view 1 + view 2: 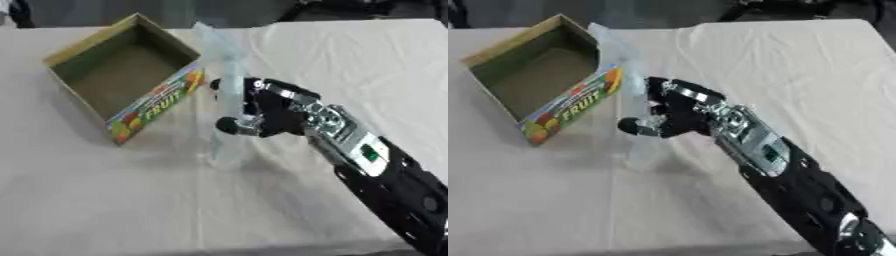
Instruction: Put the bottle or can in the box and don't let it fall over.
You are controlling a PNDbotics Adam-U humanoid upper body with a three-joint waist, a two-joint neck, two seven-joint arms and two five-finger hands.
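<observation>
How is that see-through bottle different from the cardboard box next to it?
The bottle is clear, tall and slim; the box is opaque brown cardboard, wide and low, with a colourful FRUIT label. The bottle is gripped by the robot's right hand and leans a little; the box sits flat and untouched, open and empty. Both are over the same white cloth.

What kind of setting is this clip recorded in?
Probably a lab or test bench, not a home: a table under a plain white cloth, a lone open cardboard fruit box, and the right hand curled around a clear bottle.
</observation>
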